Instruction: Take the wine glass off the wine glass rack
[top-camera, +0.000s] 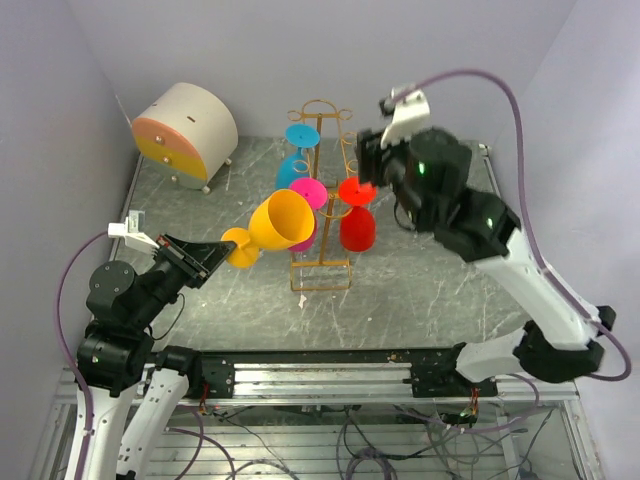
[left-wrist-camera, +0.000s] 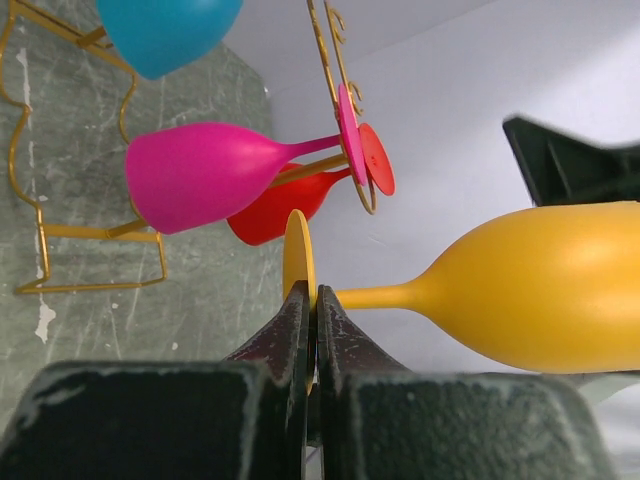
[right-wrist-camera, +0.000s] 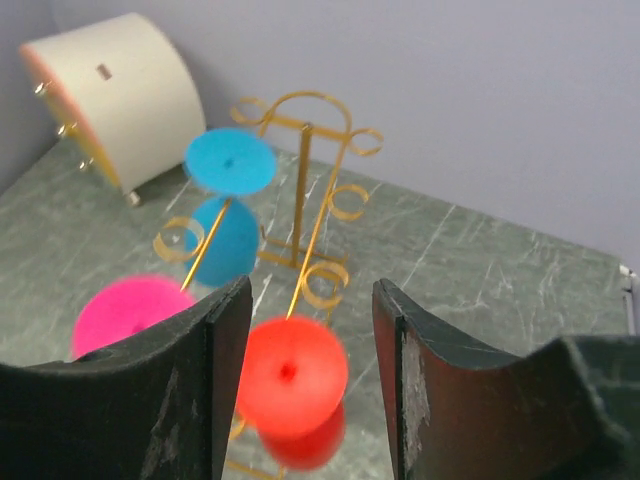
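Note:
The gold wire wine glass rack (top-camera: 322, 190) stands mid-table with a blue glass (top-camera: 297, 160), a pink glass (top-camera: 306, 210) and a red glass (top-camera: 356, 225) hanging upside down on it. My left gripper (top-camera: 215, 255) is shut on the foot of a yellow wine glass (top-camera: 275, 225), held sideways off the rack to its left; the foot (left-wrist-camera: 298, 262) sits between the fingers (left-wrist-camera: 345, 335). My right gripper (top-camera: 372, 160) is open just above the red glass's foot (right-wrist-camera: 290, 375), which shows between its fingers (right-wrist-camera: 222, 330). The rack also shows in the right wrist view (right-wrist-camera: 305, 170).
A round beige drawer cabinet (top-camera: 185, 132) with yellow and pink fronts stands at the back left, also in the right wrist view (right-wrist-camera: 115, 90). The grey marbled table (top-camera: 420, 300) is walled at back and sides. The rack's wire base (left-wrist-camera: 90, 260) lies near the pink glass.

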